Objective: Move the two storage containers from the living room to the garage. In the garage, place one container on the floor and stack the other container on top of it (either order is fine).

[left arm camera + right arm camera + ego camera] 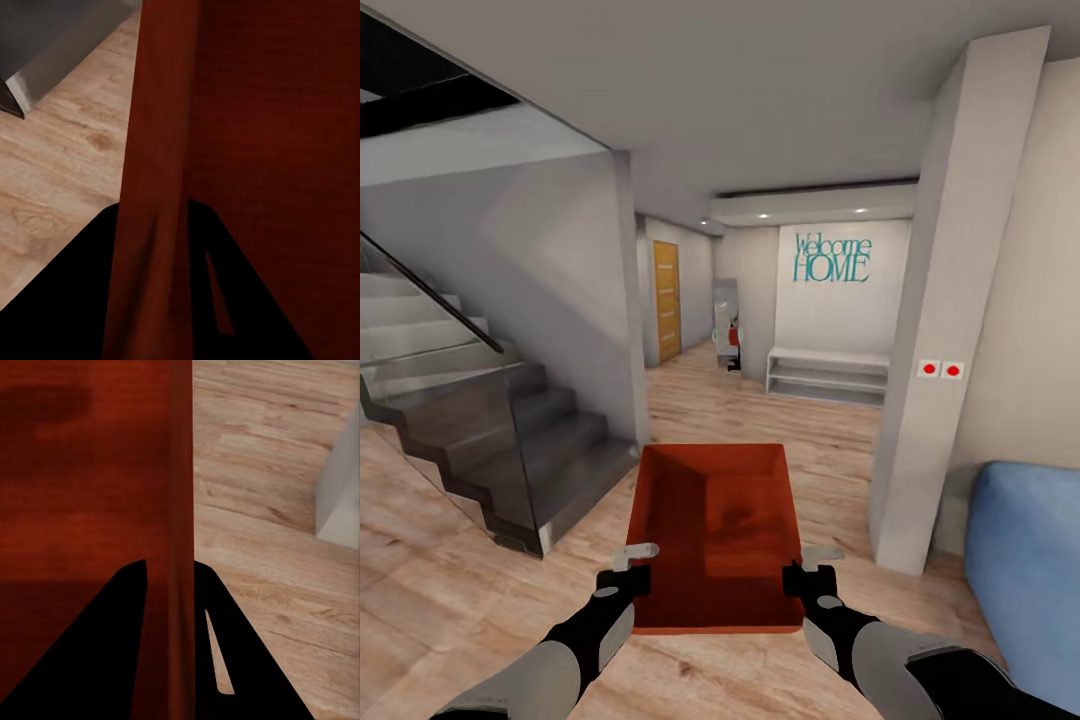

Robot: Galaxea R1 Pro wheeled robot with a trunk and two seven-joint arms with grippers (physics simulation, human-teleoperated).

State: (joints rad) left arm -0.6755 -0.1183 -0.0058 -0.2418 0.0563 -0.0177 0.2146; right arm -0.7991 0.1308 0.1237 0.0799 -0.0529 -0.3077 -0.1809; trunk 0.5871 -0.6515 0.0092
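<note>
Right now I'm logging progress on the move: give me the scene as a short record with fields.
room: wood-plank floor, hallway ahead
carried: one container, open top up, level, empty
left gripper: shut on the container's left wall
right gripper: shut on its right wall
left of path: staircase
right of path: pillar, blue sofa
ahead: wooden door, white bench, "Welcome HOME" sign

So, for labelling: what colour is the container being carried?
Plain red-orange container, no pattern; the head view shows it best.

Blue sofa (1028, 580) cut off, right edge
</note>
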